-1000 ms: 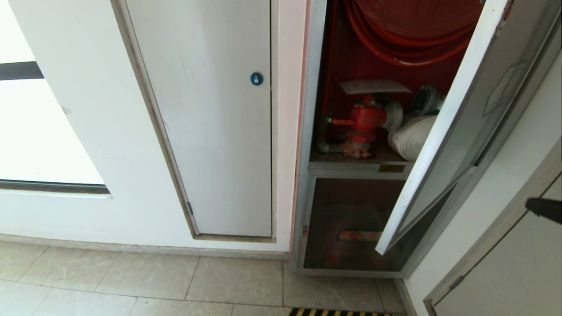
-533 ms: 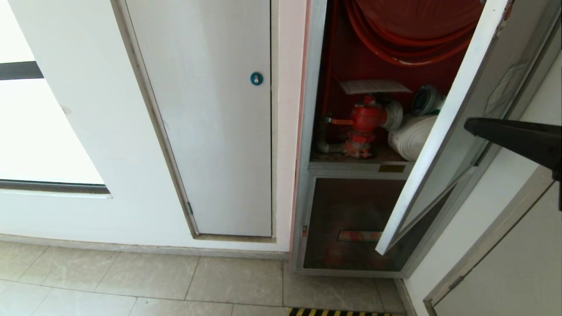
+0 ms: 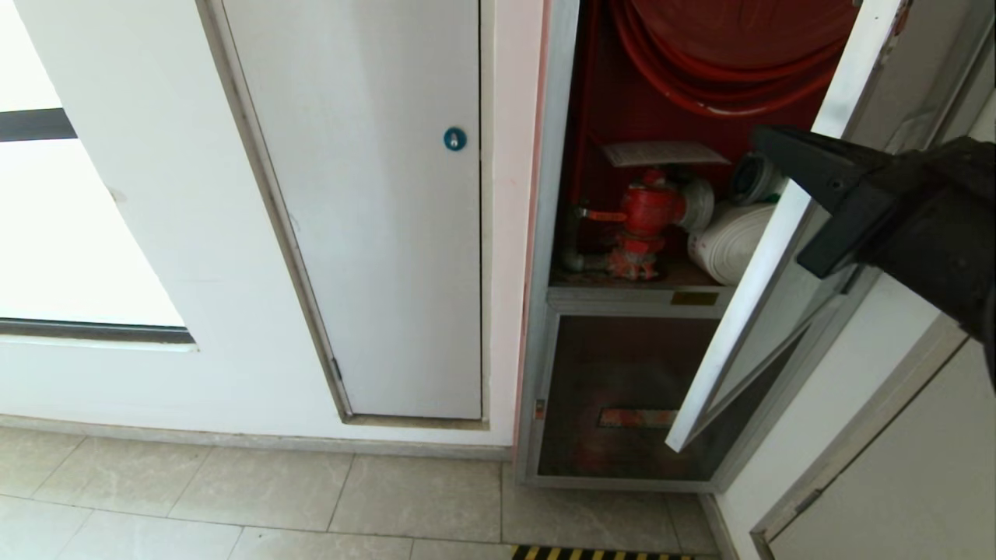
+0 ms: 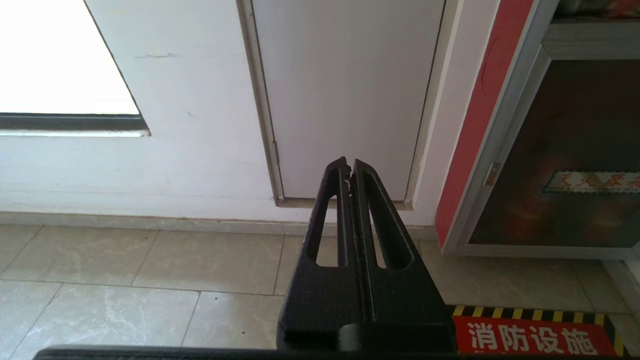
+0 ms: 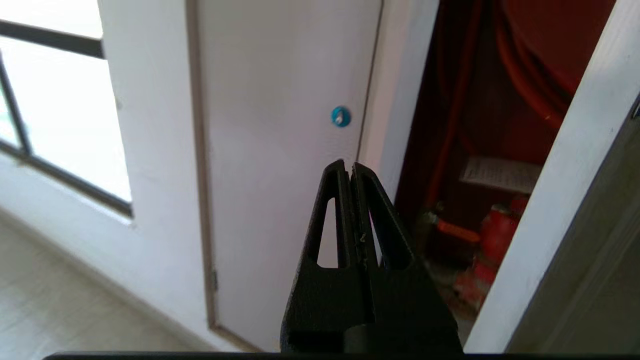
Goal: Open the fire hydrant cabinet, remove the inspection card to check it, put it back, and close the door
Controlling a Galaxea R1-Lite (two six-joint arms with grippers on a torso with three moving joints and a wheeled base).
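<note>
Reading the writing first, we are finding a red floor label (image 4: 535,340) with white Chinese characters "消防设施" in the left wrist view, beside a yellow-and-black striped edge. We are also seeing an orange-red strip (image 4: 592,182) with characters on the lower glass panel (image 3: 622,397), but they are too blurred for us to read.

We are looking at the fire hydrant cabinet (image 3: 548,233), which is standing with its silver frame against the wall and its red interior showing. Inside we are seeing the red hose reel (image 3: 724,54) at the top, the red valve (image 3: 646,214) below it, and the rolled white hose (image 3: 731,241) just beside the valve. The inspection card (image 3: 661,153) is lying flat above the valve, inside the cabinet; its print is too small for us to read. The door (image 3: 778,257) is standing open, swung out to the right.

We are holding the right gripper (image 3: 759,136) in front of the door's edge, near the cabinet opening, with its jaws pressed together and empty. The left gripper (image 4: 348,167) is hanging low over the floor tiles (image 4: 150,260), facing the white panel with the blue lock (image 3: 455,139), its jaws also closed on nothing.
</note>
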